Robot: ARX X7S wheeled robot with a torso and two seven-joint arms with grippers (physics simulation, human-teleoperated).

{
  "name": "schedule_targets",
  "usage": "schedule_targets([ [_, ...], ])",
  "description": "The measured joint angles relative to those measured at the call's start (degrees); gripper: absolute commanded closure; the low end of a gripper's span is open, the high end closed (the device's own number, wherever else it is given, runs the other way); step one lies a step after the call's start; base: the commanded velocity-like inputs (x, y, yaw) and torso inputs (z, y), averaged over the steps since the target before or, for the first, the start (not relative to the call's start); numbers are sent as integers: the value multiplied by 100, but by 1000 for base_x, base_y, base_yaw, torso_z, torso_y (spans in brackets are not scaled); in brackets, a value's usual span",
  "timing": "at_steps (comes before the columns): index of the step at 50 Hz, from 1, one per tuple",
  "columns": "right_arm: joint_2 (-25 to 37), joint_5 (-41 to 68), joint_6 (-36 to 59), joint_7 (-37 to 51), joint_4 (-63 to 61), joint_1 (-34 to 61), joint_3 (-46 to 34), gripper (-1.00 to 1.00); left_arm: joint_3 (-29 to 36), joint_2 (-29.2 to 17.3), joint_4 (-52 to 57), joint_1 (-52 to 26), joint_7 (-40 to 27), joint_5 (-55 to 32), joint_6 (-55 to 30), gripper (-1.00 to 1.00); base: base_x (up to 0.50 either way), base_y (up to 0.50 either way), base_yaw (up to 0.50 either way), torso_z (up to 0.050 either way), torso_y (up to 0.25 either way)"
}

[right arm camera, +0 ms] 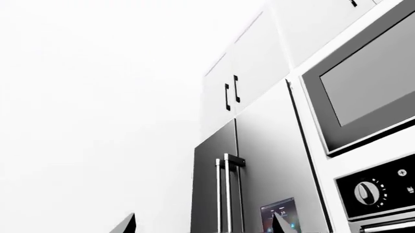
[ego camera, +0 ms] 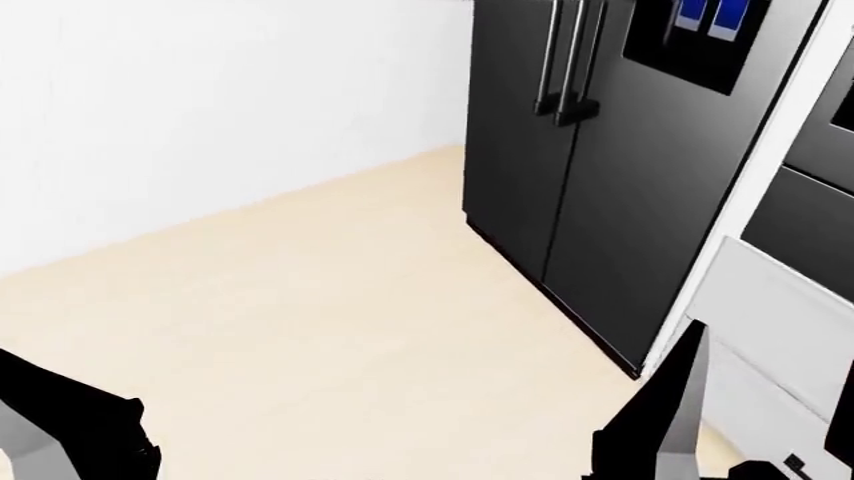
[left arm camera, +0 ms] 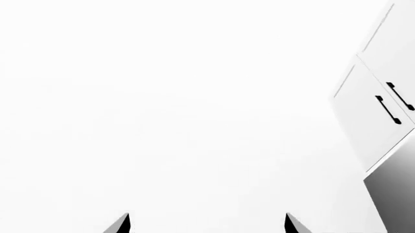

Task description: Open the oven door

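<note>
Two black panels at the far right edge of my head view are all I get of the oven door (ego camera: 807,225), glossy and dark beside the fridge (ego camera: 601,170), while the right wrist camera catches a control knob (right arm camera: 368,192) and a silver bar end (right arm camera: 389,226) beneath it. Both grippers, left gripper (left arm camera: 207,224) and right gripper (right arm camera: 204,224), show fingertips spread wide apart, released and gripping nothing, touching nothing. Bare floor (ego camera: 307,300) lies open to my left, with the fridge corner and a white panel (ego camera: 767,330) crowding my right arm.
</note>
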Motion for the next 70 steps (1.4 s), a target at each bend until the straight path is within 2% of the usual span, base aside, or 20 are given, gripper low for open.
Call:
schedule_targets([
  [5, 9, 4, 12, 9, 0, 15, -3, -100, 5, -12, 2, 0, -13, -1, -8, -100, 0, 0, 410, 0, 0],
  [24, 55, 18, 29, 24, -22, 21, -39, -100, 26, -52, 12, 9, -60, 3, -29, -100, -2, -3, 0, 0, 0],
  [43, 94, -19, 50, 28, -50, -28, -96, -100, 57, -86, 10, 5, -108, 22, -42, -100, -189, -440, 0, 0, 0],
  [70, 158, 63, 65, 60, -47, -5, -146, -100, 87, -139, 19, 9, -171, 28, -64, -100, 334, -427, 0, 0, 0],
])
